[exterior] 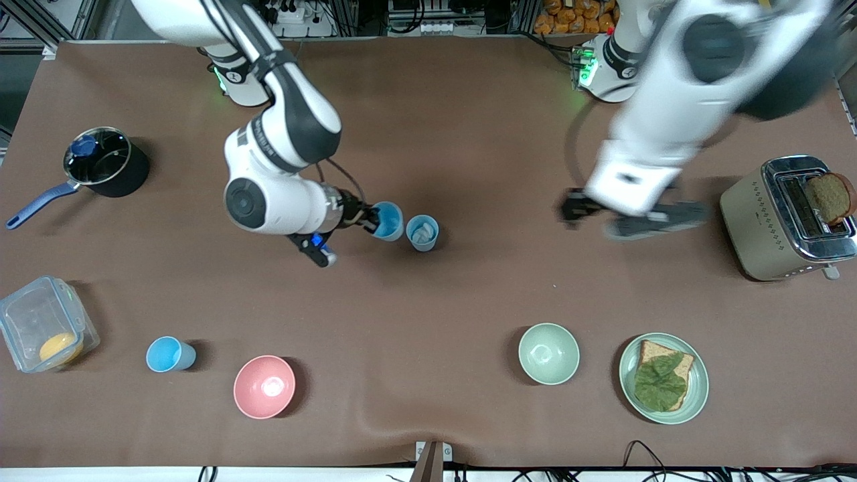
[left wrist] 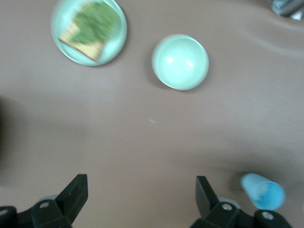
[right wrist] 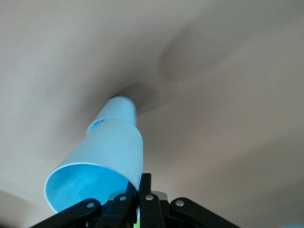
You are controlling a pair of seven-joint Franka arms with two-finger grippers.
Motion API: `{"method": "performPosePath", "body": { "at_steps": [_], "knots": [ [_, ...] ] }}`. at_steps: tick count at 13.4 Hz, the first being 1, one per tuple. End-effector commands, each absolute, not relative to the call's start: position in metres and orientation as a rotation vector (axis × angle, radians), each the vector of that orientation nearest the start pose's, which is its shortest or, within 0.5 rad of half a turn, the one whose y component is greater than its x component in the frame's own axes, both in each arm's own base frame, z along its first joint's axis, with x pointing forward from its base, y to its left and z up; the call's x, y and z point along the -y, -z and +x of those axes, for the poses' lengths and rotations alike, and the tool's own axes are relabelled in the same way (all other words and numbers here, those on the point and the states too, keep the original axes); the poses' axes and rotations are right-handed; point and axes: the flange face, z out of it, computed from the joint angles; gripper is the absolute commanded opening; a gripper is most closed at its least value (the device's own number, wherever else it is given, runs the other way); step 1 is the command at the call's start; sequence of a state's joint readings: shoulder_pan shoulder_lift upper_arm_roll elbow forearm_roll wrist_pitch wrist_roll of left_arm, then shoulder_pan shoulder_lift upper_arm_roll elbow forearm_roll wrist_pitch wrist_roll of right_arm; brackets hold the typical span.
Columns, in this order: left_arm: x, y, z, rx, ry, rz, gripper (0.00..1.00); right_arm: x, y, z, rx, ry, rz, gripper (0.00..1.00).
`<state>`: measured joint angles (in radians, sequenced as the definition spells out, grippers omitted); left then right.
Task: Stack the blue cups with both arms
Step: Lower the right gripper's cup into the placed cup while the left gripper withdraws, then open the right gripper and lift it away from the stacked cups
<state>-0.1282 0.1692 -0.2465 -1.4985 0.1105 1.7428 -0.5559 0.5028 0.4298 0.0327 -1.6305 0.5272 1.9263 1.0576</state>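
Honestly, right pincer [exterior: 370,221] clamped on a blue cup's [exterior: 388,221] rim beside the standing cup [exterior: 422,232] — thin grip, could slip/tip it. Left pincer [exterior: 622,217] apart over bare worktop [exterior: 469,134], moving fast.

The left arm [exterior: 676,127] smears across the front view, its end effector [exterior: 629,214] just a dark blur over the tabletop [exterior: 469,288], and the left wrist view cuts its fingers [left wrist: 76,192] off at the picture's edge. In the right wrist view the held blue cup [right wrist: 102,161] hides part of the second cup [right wrist: 118,111]. The lunch box [exterior: 40,325] runs off the front view's edge.
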Motion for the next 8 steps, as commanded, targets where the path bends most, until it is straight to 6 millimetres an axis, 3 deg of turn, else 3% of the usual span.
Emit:
{"method": "performPosePath", "body": {
  "at_steps": [1,4,8],
  "knots": [
    [0.153,-0.624,0.57,0.223,0.231,-3.076,1.0,-0.394,-0.359,0.549,-1.096,-0.625,-2.587,0.0],
    [0.11,-0.643,0.564,0.208,0.23,-3.061,1.0,-0.412,-0.337,0.538,-1.105,-0.623,-2.61,0.0],
    [0.087,-0.652,0.55,0.079,0.184,-3.083,1.0,-0.418,-0.31,0.539,-1.117,-0.592,-2.63,0.0]
  ]
}}
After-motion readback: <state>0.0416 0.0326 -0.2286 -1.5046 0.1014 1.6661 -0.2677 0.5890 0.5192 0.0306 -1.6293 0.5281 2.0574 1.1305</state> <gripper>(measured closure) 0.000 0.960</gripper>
